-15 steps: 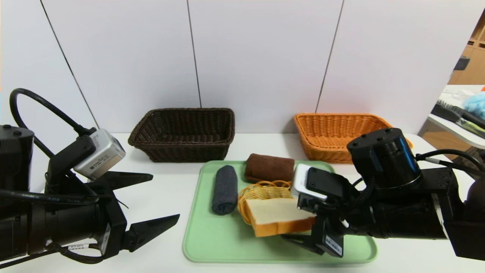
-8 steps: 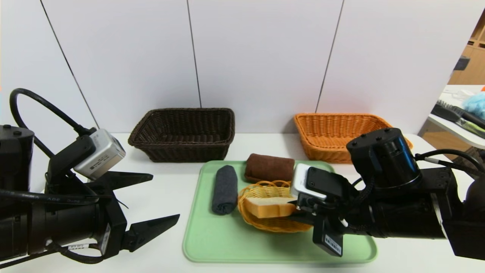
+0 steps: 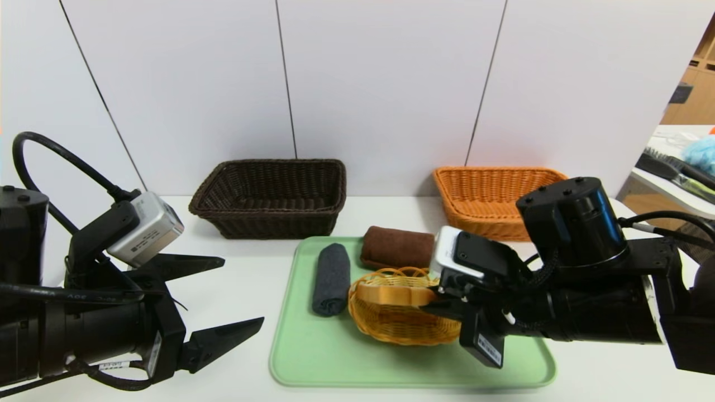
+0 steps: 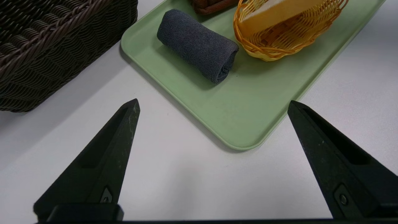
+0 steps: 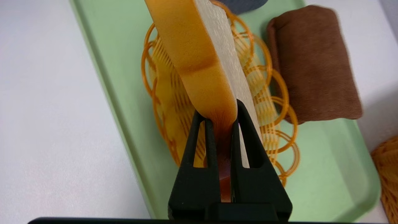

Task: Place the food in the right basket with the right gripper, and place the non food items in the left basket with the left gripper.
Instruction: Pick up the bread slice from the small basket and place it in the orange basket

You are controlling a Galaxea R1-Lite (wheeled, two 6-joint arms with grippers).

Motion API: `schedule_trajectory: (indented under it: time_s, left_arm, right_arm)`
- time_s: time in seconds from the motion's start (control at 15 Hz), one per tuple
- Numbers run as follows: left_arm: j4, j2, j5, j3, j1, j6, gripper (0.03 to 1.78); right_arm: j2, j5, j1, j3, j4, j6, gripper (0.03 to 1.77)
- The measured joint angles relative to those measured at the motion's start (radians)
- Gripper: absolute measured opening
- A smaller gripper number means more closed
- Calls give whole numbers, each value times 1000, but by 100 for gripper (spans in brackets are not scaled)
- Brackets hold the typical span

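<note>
Pinching bread slice (image 5: 199, 59), right tool (image 5: 221, 109) nearly closed

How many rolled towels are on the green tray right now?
2. The grey towel lies along the tray's left side; the brown towel sits at its far edge, behind the small yellow basket. None looks hidden.

White panelled wall (image 3: 385, 84), white table (image 3: 251, 268), wooden shelving (image 3: 695, 84) far right

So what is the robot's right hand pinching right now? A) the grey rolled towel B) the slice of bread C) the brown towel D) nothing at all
B: the right end effector is clamped on one edge of the slice of bread, held over the small yellow basket.
</note>
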Motion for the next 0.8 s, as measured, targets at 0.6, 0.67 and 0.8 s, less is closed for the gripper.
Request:
schedule_trajectory:
  time_s: [0.6, 0.67, 0.8]
  left_arm:
    - [-29, 0, -1, 1, 0, -3, 169]
    - [-29, 0, -1, 1, 0, -3, 169]
    - [-36, 1, -1, 0, 0, -3, 169]
  right_arm:
    - [-113, -81, -172, -125, 72, 46, 15]
    - [-120, -81, -207, -149, 96, 45, 15]
    - [-128, -82, -277, -194, 126, 40, 15]
